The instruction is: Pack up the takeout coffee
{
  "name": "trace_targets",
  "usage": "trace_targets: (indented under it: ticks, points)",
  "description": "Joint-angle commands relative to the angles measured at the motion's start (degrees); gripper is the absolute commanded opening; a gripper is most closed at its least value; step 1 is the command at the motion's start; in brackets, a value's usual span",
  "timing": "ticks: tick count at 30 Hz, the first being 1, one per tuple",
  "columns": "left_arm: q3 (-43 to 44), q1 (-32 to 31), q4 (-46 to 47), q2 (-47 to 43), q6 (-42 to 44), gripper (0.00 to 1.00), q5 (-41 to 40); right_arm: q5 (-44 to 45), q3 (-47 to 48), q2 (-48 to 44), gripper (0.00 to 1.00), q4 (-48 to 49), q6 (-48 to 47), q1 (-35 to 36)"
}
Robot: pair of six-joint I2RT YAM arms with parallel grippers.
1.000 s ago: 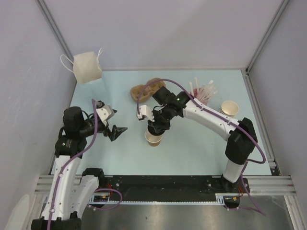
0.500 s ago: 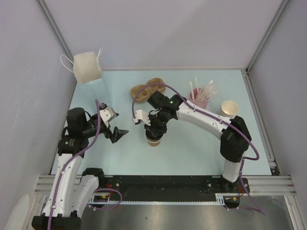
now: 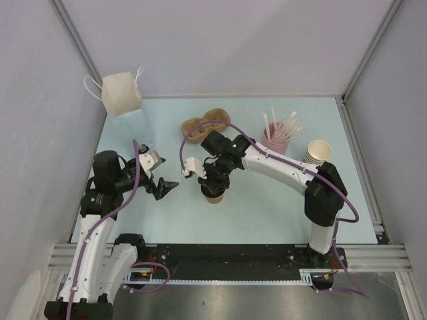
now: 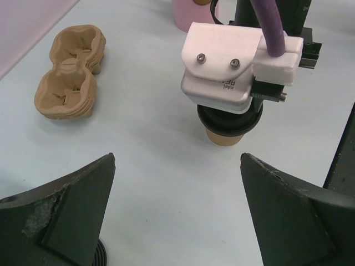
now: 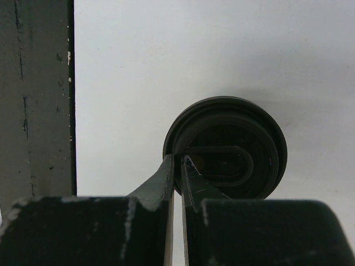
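Pale blue tabletop [image 3: 267, 213] inside plain grey-white walls [image 3: 233, 47], aluminium posts [image 3: 371, 50] at the corners, even light.

Black-and-white arms [image 3: 280, 162]; purple cables [image 4: 269, 22]; white two-screw housing [image 4: 222, 72], lettering perhaps "intel".

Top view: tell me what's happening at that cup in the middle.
The right gripper is shut on the edge of the black lid, holding it on top of the tan paper cup at mid-table. Whether the lid is snapped on cannot be told. The left gripper hovers open beside the cup, holding nothing. The brown pulp cup carrier lies behind, with no cup in it.
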Motion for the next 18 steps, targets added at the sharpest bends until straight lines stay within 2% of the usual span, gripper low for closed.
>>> trace_targets:
  ticks: [1, 18]
  points:
    - [-0.5, 0.3, 0.9, -0.4, 1.9, 0.99, 2.1, 1.0, 0.0, 0.4, 0.0, 1.5, 0.6, -0.1]
    - [-0.8, 0.5, 1.0, -0.2, 2.1, 0.99, 2.4, 2.3, -1.6, 0.6, 0.0, 1.3, -0.4, 0.4]
